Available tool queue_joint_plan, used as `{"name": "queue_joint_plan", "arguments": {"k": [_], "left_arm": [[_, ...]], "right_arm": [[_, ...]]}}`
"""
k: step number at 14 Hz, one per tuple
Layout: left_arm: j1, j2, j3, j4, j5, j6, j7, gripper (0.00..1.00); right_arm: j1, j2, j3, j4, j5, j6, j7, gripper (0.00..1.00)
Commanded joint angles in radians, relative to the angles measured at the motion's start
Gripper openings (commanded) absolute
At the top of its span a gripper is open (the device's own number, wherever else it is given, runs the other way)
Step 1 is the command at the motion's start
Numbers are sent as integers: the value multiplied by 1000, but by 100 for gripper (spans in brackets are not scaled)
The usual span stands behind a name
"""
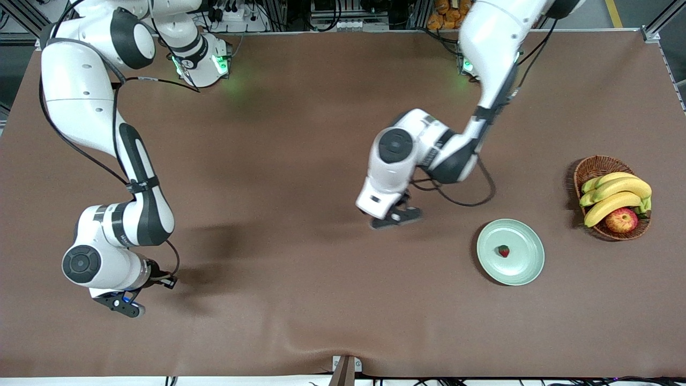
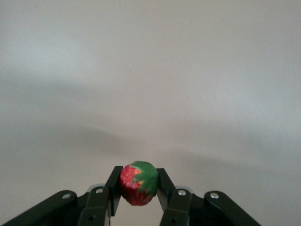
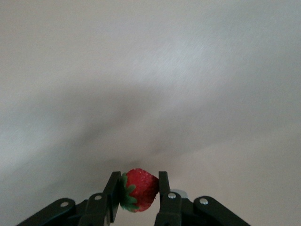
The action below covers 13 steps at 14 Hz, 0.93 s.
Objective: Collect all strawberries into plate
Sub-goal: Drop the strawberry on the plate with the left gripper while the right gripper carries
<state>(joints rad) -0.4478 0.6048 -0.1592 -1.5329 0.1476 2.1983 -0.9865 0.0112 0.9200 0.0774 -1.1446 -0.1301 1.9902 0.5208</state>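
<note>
The pale green plate [image 1: 522, 262] lies toward the left arm's end of the table, with one strawberry [image 1: 504, 251] on it. My left gripper [image 1: 395, 216] is over bare brown table beside the plate, toward the table's middle. In the left wrist view my left gripper [image 2: 138, 184] is shut on a second strawberry [image 2: 137, 183]. My right gripper [image 1: 119, 304] is over the table at the right arm's end. In the right wrist view my right gripper [image 3: 137, 190] is shut on a third strawberry [image 3: 139, 189].
A brown wicker basket [image 1: 592, 167] with bananas [image 1: 616, 194] and a red-yellow apple [image 1: 621, 220] stands at the left arm's end, farther from the front camera than the plate. The brown cloth covers the whole table.
</note>
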Motion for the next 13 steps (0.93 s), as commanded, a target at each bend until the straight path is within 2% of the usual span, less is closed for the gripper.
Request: {"name": "queue_joint_plan", "arguments": {"k": [1, 3, 6, 8, 11, 13], "left_arm": [[154, -40, -11, -27, -16, -8, -29, 0], [239, -34, -8, -26, -11, -8, -40, 0], [343, -2, -3, -27, 1, -8, -18, 0], [385, 24, 0, -24, 15, -6, -18, 0], [451, 81, 4, -19, 98, 6, -17, 0], [475, 108, 4, -1, 122, 26, -6, 0]], "right_arm": [[55, -33, -1, 32, 65, -115, 92, 0], [101, -52, -1, 48, 99, -177, 189, 0], [194, -56, 2, 48, 174, -185, 390, 0], [294, -55, -5, 48, 175, -169, 561, 0], [352, -55, 44, 48, 213, -172, 694, 0], [427, -52, 48, 48, 217, -162, 797, 0]]}}
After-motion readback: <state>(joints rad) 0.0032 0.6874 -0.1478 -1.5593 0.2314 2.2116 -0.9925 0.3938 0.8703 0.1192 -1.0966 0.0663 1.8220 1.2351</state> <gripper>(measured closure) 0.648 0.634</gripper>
